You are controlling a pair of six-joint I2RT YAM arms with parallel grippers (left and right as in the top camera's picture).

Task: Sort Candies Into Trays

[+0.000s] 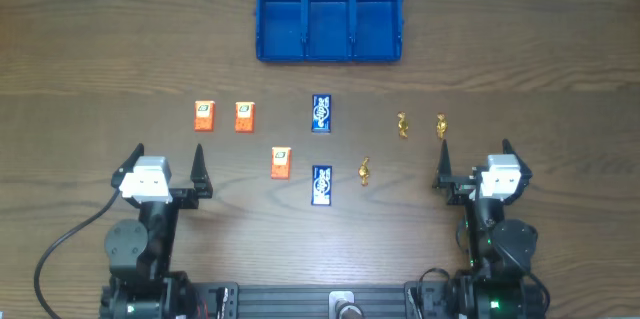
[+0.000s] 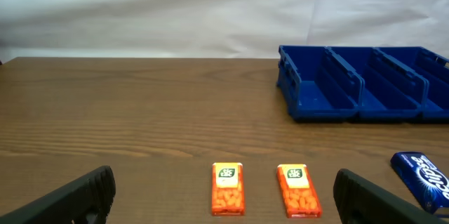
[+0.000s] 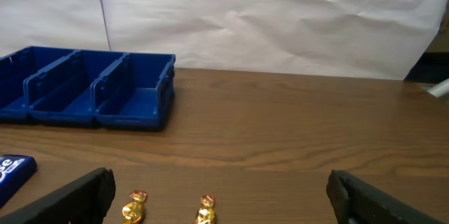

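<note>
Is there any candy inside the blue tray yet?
No, all three compartments of the blue tray show only bare blue floor in the top view.

An empty blue three-bin tray (image 1: 330, 56) sits near the surface's far edge. Orange boxes (image 1: 204, 116), blue packets (image 1: 321, 113) and gold sweets (image 1: 402, 125) lie mid-surface.

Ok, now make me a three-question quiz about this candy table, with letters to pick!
1. Where is the blue tray? A) far side, middle B) beside the left arm's base C) under the right arm
2. How many orange boxes? A) one B) three C) six
3. The left claw is: A) shut on a box B) open, empty C) inside the tray
Answers: 1 A, the top view shows it centred, beyond everything else. 2 B, two side by side, one apart. 3 B, its fingers stand apart, gripping nothing.
</note>
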